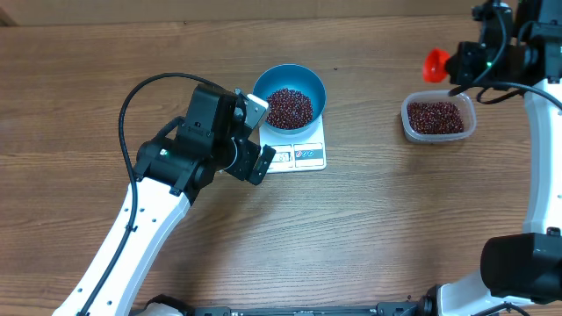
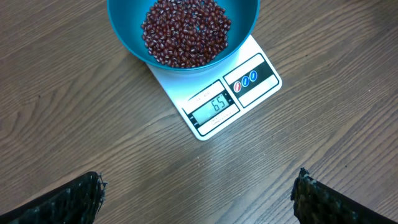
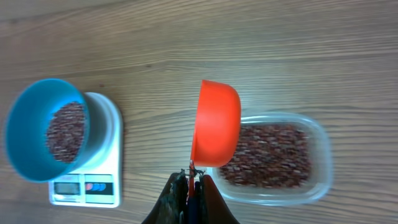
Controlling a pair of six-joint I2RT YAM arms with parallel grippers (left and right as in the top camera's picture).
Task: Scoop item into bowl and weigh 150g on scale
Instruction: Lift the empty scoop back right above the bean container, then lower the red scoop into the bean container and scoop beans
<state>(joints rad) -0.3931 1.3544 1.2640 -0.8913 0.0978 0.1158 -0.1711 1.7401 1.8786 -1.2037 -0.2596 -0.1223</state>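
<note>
Right pincer [image 3: 191, 182]: clamped on round orange plastic scoop [image 3: 216, 124], raised near clear rectangular plastic tub [image 3: 322, 163] (likely to reload).
Left pincer [image 2: 199, 186]: wide, empty.

2 arms, white tubular links, black joint housings. Left arm [image 1: 132, 224]: 1 black cable [image 1: 140, 88] looped over the wrist. Right arm [image 1: 543, 158]: black cables, 1 green indicator light [image 1: 481, 60]. Left gripper [image 2: 199, 180]: black, rough-textured fingers [image 2: 65, 202].

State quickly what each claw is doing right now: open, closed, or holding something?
Left claw: open, holding nothing.
Right claw: closed on the orange scoop by its handle.
</note>
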